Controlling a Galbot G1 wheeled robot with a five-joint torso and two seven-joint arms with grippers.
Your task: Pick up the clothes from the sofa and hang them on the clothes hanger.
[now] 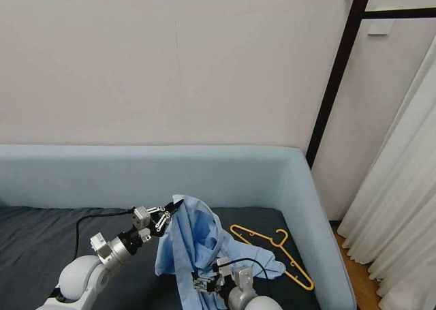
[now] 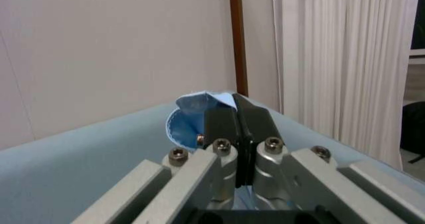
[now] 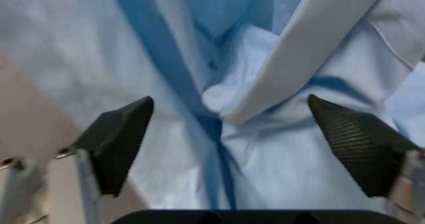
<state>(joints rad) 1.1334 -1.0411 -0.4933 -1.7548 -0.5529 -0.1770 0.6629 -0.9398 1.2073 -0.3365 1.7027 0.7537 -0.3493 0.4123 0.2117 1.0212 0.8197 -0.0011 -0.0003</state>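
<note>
A light blue shirt (image 1: 194,242) hangs lifted over the dark sofa seat (image 1: 41,235). My left gripper (image 1: 172,210) is shut on its top edge, and the left wrist view shows a fold of the shirt (image 2: 196,114) pinched between the black fingers (image 2: 222,127). Low in the head view, my right gripper (image 1: 208,283) sits at the shirt's lower part. In the right wrist view its fingers (image 3: 119,137) stand wide apart, open, with shirt fabric (image 3: 246,99) close in front. An orange clothes hanger (image 1: 272,249) lies on the seat right of the shirt.
The light blue sofa back (image 1: 136,174) and right armrest (image 1: 313,228) enclose the seat. A dark wooden clothes stand (image 1: 337,71) rises behind the armrest at the right. White curtains (image 1: 402,208) hang at the far right.
</note>
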